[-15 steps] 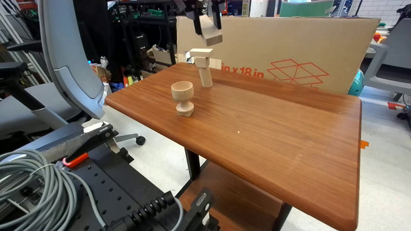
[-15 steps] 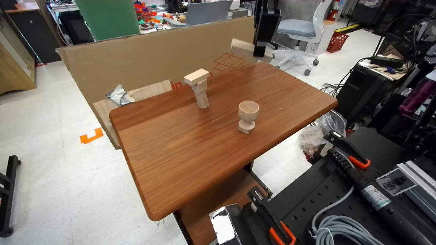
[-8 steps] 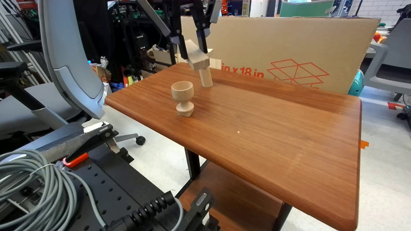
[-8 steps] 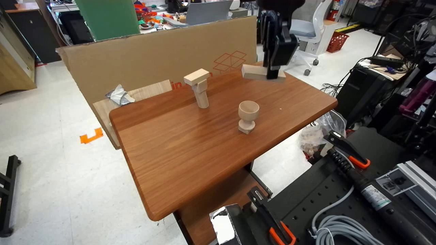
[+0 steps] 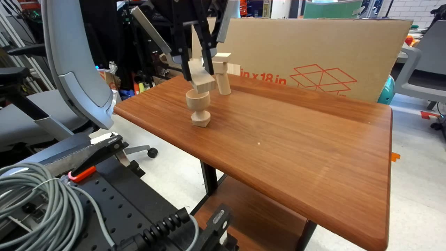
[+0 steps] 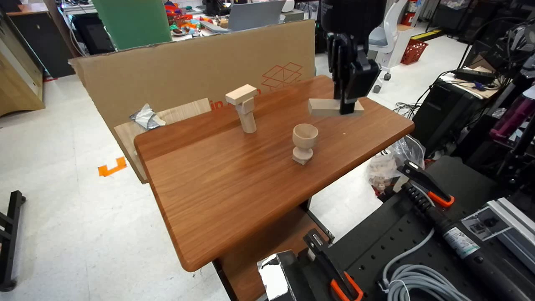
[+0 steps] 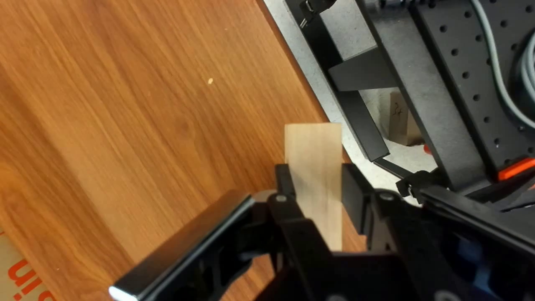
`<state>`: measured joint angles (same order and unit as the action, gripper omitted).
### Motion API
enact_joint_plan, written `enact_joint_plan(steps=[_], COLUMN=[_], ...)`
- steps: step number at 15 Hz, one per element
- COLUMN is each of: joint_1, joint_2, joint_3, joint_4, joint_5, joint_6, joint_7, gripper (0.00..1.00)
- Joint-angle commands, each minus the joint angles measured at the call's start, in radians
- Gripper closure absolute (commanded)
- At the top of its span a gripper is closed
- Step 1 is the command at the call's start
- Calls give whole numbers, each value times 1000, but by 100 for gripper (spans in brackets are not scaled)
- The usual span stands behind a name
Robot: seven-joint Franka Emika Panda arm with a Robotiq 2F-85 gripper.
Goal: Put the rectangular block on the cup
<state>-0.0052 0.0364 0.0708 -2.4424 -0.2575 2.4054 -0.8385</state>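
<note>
Block (image 7: 315, 175): in the air above the table (image 5: 296, 146), near the cup (image 6: 305, 143) and not yet set on it; seen foreshortened, so its tilt is hard to judge.
Gripper (image 5: 199, 74): clamped across the block's width, nearer one end than the other in an exterior view.
Cup: upright on the table, apart from the block.
Block's longer end: with the grip off its middle, a touch on the rim could make it pivot in the gripper.
Cup's rim: the block could tip off once let go if it is put down off-centre, since only a round edge would bear it.
Cup's waist: narrow, so a sideways nudge high on the bowl could topple the whole cup.
T piece (image 6: 247, 105): upright on the table; a wide swing of the block might knock it over.
Cup's bowl: faces up, nothing visible inside.
Bag (image 6: 381, 167): clear plastic, beside the table, with pale chunks in it.
</note>
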Motion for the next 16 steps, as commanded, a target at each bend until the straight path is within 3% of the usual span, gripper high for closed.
enact_joint_plan(steps=[1,16], joint_1=[20,56], joint_2=[9,163], joint_3=[-8,4], joint_4=[8,146], joint_5=[-38,-53], joint_6=[-36,-65], joint_7=[22,84], gripper=[92,92])
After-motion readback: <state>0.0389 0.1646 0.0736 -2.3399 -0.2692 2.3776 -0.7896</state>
